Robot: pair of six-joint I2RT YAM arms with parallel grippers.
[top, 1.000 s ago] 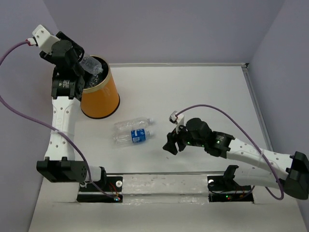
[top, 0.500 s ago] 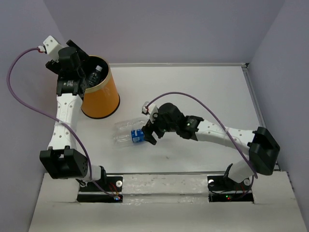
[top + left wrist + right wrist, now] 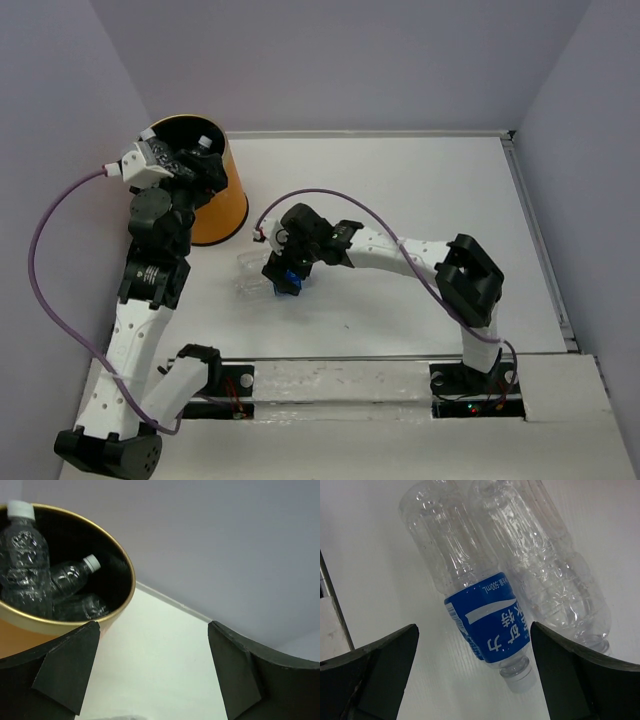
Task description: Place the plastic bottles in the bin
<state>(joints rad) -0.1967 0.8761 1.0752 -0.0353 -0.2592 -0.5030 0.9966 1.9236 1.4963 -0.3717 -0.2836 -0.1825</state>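
Observation:
The orange bin [image 3: 233, 205] stands at the far left. Inside its black interior [image 3: 112, 555] lie three clear plastic bottles with white caps [image 3: 22, 550] [image 3: 70, 577]. My left gripper [image 3: 205, 172] hangs open and empty beside the bin's rim [image 3: 152, 630]. Two more bottles lie side by side on the table: one with a blue label [image 3: 487, 615] and a plain clear one [image 3: 555, 575] [image 3: 250, 272]. My right gripper [image 3: 283, 272] hovers over them, open. Its fingers straddle the blue-label bottle near the cap without touching it [image 3: 474, 626].
A purple wall rises right behind and to the left of the bin [image 3: 210, 540]. The white table [image 3: 420, 190] stretches to the right, with a raised edge strip [image 3: 515, 150] along the far right side.
My left gripper let its bottle go into the bin, opened and drew back toward the near side. My right arm swung left over the two lying bottles and opened.

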